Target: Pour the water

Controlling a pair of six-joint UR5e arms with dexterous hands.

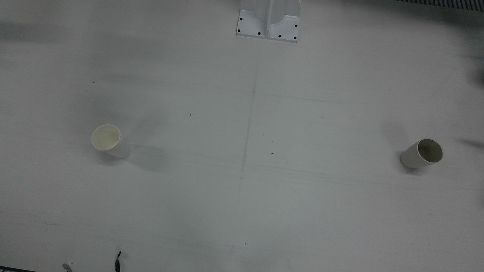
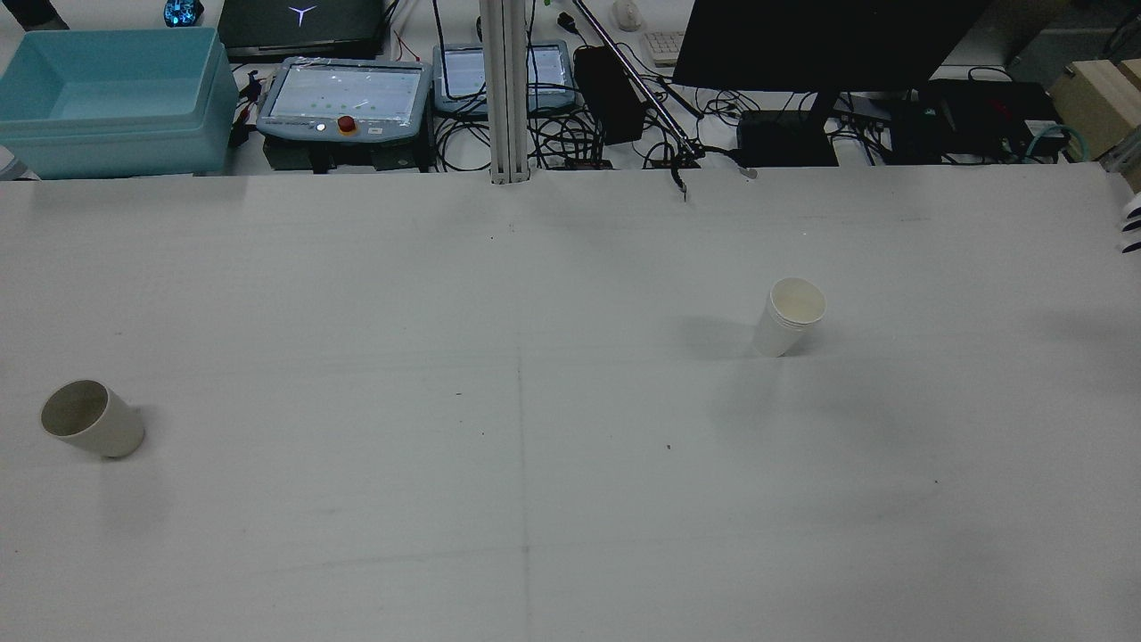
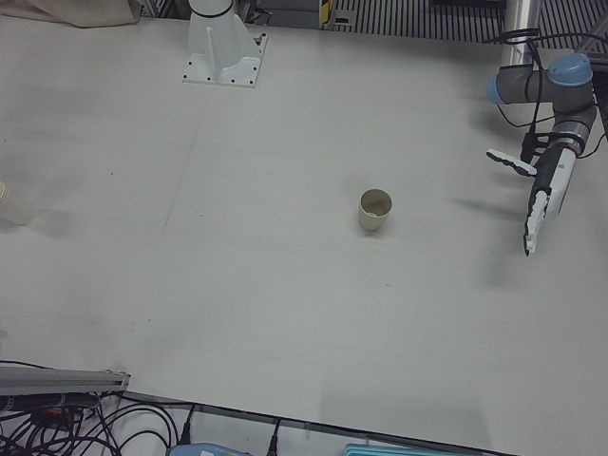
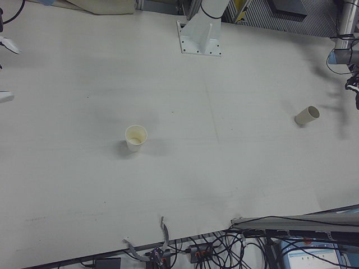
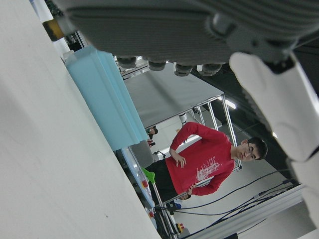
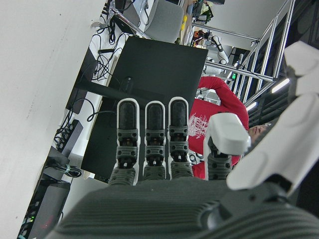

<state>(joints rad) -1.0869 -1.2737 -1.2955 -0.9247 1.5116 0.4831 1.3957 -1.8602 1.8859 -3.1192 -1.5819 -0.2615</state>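
- The pouring has not started; neither cup is held.
- The cream cup [image 1: 107, 138] stands on the table [image 1: 242, 189].
- The grey cup [image 1: 423, 153] stands far from it.
- The left hand [image 3: 543, 195] is spread wide, holding nothing, beside the grey cup.
- The right hand [image 6: 164, 149] has straight fingers, empty too.

The left arm is reaching in from the table's edge in the left-front view, its forearm slanting downward. The left hand [image 3: 540, 195] is hanging above the surface with its fingers [image 3: 531, 228] stretched straight and spread apart, holding nothing. The right hand [image 6: 199, 164] is showing mainly in its own camera, its fingers [image 6: 154, 137] extending side by side, straight and empty. In the right-front view it is probably the white tips at the left edge.
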